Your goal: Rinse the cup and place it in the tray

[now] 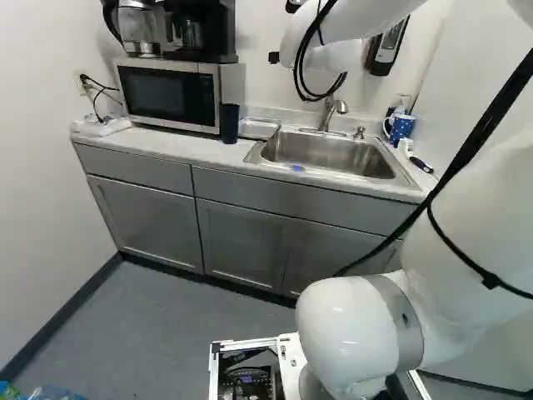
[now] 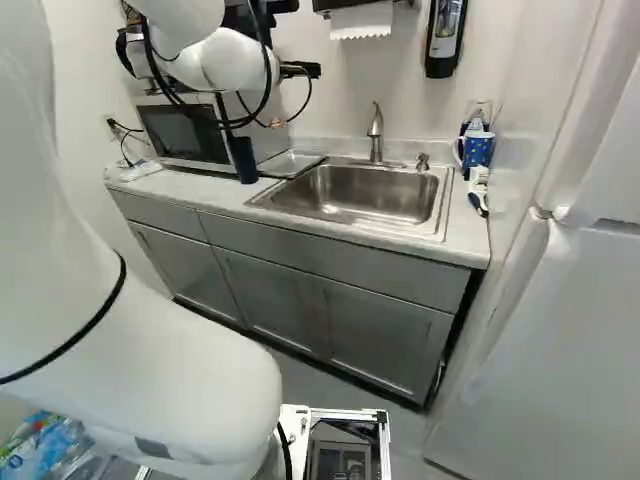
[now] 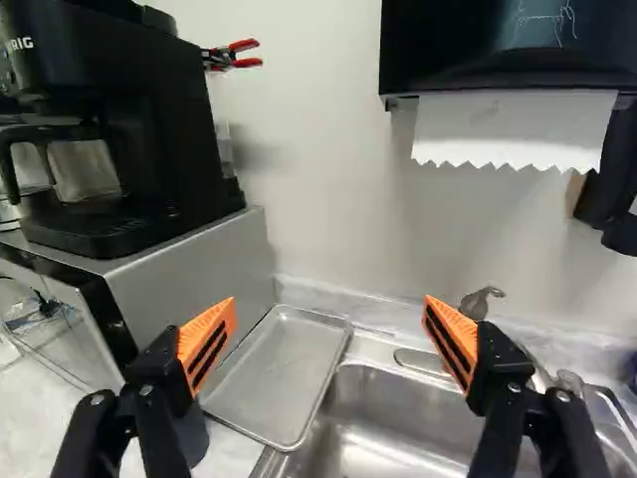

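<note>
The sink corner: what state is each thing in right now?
Gripper: open, holding nothing
Dark cup: standing, not held
Tray: lying flat, empty
Faucet: no water visible
Microwave: door shut
Cabinet doors: shut
Paper towel: hanging down

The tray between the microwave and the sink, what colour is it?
The tray is silver-grey all over, as the wrist view shows best.

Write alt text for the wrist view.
The open tool faces a metal tray lying on the counter between a microwave and a steel sink. A coffee maker sits on the microwave; a paper towel dispenser hangs on the wall.
</note>
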Available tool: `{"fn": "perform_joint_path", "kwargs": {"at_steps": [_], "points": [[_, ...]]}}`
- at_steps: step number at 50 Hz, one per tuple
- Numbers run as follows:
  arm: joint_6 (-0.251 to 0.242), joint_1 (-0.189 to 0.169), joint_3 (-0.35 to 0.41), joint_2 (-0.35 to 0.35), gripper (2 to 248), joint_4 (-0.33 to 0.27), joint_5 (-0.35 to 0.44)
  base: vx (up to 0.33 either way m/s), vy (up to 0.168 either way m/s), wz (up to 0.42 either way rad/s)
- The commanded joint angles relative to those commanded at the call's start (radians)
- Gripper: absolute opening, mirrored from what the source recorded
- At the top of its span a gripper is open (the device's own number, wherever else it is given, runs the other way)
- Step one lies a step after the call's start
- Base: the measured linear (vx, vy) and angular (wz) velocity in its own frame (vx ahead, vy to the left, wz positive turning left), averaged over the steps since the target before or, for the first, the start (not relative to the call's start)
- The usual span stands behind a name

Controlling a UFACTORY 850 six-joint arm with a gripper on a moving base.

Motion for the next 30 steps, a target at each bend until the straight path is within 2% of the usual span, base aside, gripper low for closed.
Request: {"fn": "perform_joint_path", "kwargs": {"at_steps": [30], "points": [[0.0,0.0,0.0,0.0,247,0.0,0.0,0.043,-0.075,0.002]]}}
